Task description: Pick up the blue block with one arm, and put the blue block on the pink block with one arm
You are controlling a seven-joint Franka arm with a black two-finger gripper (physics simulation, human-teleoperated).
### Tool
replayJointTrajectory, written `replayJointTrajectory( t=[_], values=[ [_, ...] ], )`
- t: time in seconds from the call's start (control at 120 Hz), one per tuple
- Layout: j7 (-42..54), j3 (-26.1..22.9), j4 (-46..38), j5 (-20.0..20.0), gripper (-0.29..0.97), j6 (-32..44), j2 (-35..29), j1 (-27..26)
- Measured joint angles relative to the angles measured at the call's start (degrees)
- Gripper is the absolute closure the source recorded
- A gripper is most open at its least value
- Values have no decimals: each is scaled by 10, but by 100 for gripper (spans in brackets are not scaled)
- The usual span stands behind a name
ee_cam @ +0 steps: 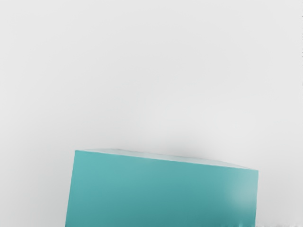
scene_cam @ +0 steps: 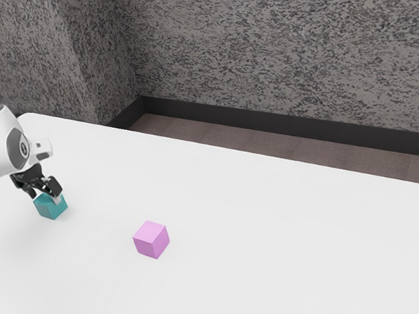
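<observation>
Item 1, blue block (scene_cam: 52, 207): on or barely off the counter (scene_cam: 269, 217), well apart from the pink block (scene_cam: 151, 239), toward the exterior view's left of it; it also sits directly under the hand in the wrist view (teal in tone).
Item 2, pincer (scene_cam: 45, 191): down over the blue block's top; whether it has clamped the block cannot be told.
Item 3, pink block: top bare, nothing touching it.
Containers: none listed.
Progress, by judgement: early, at the pick-up step. Lift, carry to the pink block and stacking remain.
</observation>
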Motion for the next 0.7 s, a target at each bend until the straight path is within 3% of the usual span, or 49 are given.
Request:
replayJointTrajectory(
  t=[0.6, 0.7],
  values=[
    [98, -12, 1, -39, 0, 2, 22, 9],
    [106, -12, 1, -43, 16, 2, 20, 9]
  ],
)
